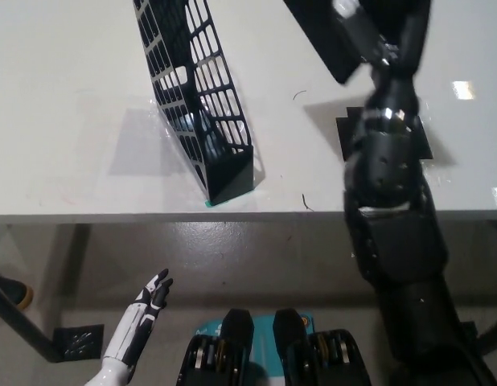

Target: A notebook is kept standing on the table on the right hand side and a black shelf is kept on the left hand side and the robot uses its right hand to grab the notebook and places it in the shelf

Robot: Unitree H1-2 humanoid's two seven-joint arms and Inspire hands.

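Note:
A black notebook (333, 36) is lifted off the table at the top, tilted, with my black right hand (379, 44) shut on it. The black mesh shelf (196, 96) stands upright on the white table (80, 129) to the left of the notebook, its open top facing up. A gap of bare table separates notebook and shelf. My white left hand (144, 310) hangs low at the lower left, below the table edge, fingers apart and holding nothing.
A flat black square mat (353, 141) lies on the table under my right arm. The table's front edge (152, 215) runs across the middle. Below it is grey floor with a dark object (75, 342) at the lower left.

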